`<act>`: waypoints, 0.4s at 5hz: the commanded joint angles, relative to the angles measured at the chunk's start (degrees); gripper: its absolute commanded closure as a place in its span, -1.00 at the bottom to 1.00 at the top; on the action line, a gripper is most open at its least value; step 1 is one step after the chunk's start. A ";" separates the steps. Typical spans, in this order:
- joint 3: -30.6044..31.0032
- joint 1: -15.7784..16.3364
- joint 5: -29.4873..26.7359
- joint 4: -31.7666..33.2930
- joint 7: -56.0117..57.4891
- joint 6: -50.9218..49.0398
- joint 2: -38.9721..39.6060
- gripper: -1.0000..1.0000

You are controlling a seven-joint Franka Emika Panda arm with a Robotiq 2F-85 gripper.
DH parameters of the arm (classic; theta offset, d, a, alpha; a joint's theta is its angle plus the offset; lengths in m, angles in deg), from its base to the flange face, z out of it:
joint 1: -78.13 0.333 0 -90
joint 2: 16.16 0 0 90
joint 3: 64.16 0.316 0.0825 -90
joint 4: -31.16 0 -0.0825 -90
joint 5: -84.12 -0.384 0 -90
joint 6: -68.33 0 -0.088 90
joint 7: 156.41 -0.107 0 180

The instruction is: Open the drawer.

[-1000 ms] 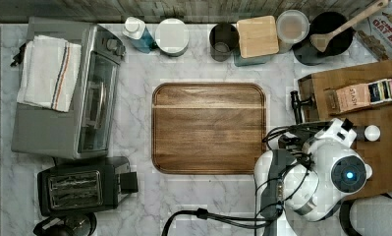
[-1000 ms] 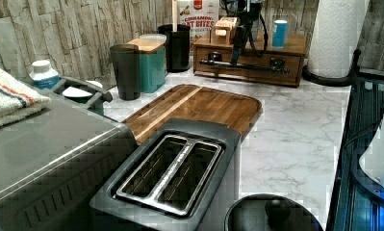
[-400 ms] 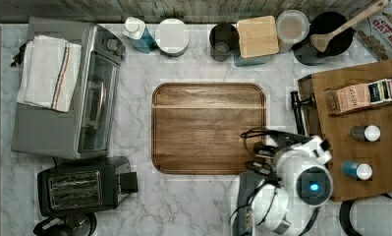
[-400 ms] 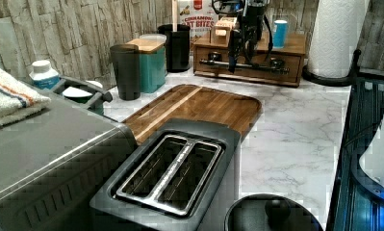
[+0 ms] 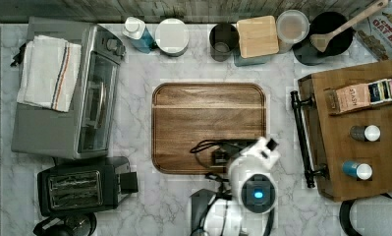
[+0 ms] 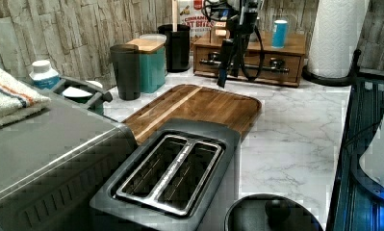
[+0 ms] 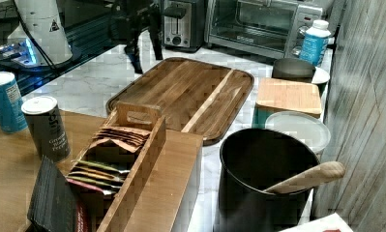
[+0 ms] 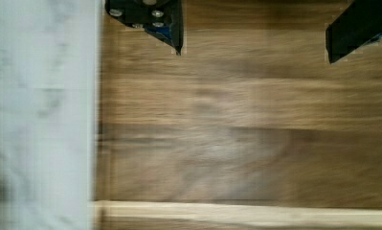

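Note:
The drawer (image 6: 287, 61) is the brown wooden front of the box at the far end of the counter in the left view. It carries a long black bar handle (image 6: 259, 68) and looks flush with the box. From above, the handle (image 5: 301, 140) runs along the box's left side. My gripper (image 5: 222, 156) hangs open over the lower right corner of the cutting board (image 5: 208, 113), well apart from the handle. The two dark fingers (image 8: 167, 24) stand wide apart above the board's wood. My gripper (image 6: 222, 79) holds nothing, as the right view's gripper (image 7: 146, 58) also shows.
On the box top (image 5: 370, 162) stand a tea-bag holder (image 5: 360, 96) and two cans (image 5: 364, 132). Jars and a utensil pot (image 5: 326, 39) line the back wall. A toaster oven (image 5: 68, 88) and a toaster (image 5: 80, 187) stand at the top view's left.
My arm has swung away from the box and its handle toward the top view's left. It now hangs over the cutting board's corner.

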 commanded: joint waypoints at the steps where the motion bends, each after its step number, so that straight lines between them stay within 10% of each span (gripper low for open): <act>1: 0.48 0.24 -2.19 0.78 -3.43 0.67 0.58 -1.00; 2: 0.87 -0.12 -2.35 0.79 -3.32 0.68 0.60 -1.00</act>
